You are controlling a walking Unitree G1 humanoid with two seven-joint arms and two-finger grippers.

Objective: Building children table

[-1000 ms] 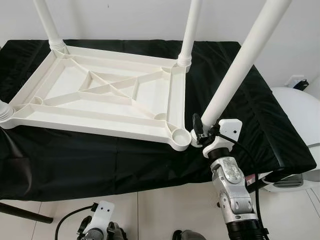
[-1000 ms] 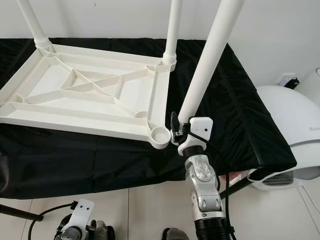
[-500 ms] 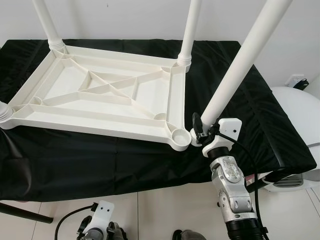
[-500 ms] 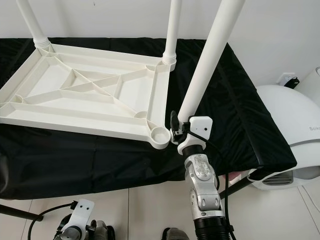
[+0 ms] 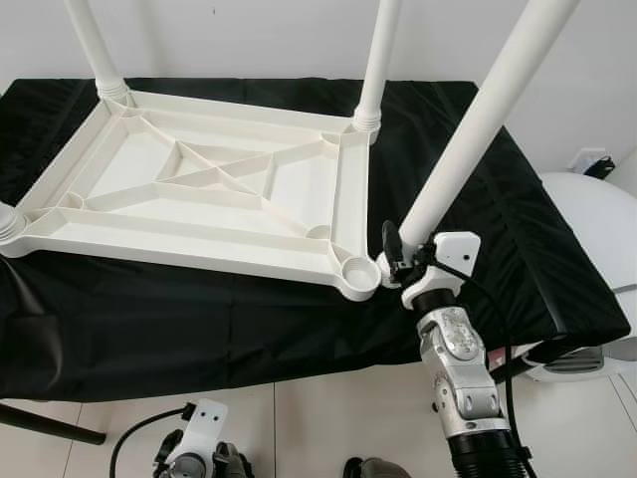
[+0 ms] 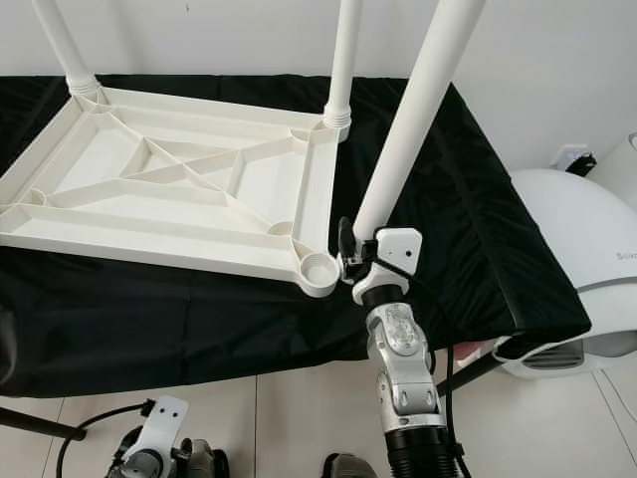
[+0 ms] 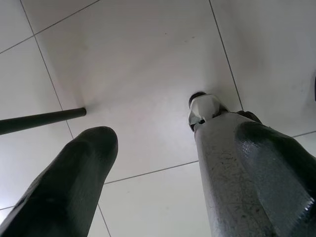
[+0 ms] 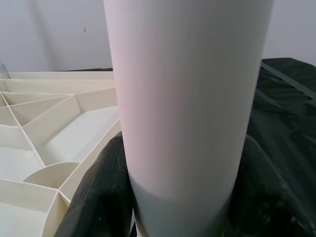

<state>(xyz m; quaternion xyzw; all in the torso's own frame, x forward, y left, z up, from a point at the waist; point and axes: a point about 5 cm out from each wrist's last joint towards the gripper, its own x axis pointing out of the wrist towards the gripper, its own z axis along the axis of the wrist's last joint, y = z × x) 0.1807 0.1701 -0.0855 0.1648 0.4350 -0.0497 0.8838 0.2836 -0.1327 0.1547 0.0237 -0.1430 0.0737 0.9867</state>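
A white plastic tabletop [image 5: 214, 189] lies upside down on a black cloth, its ribbed underside up. White legs stand in the far left socket [image 5: 97, 48], the far right socket [image 5: 375, 60] and the near left corner [image 5: 8, 221]. The near right socket [image 5: 357, 271] is empty. My right gripper [image 5: 395, 261] is shut on a fourth white leg [image 5: 478, 118], tilted up to the right, its lower end just right of that empty socket. In the right wrist view both black fingers [image 8: 101, 192] clamp the leg [image 8: 187, 98]. My left gripper [image 7: 153, 163] hangs open over the tiled floor.
The black-draped work table [image 5: 518, 219] ends close in front of me. A white rounded appliance [image 5: 597, 229] stands at the right, with a wall socket [image 5: 589, 159] behind it. A dark table leg stands on the tiled floor at the lower left.
The right gripper with the leg has edged slightly left, bringing the leg's lower end nearer the empty corner socket. The left arm is still.
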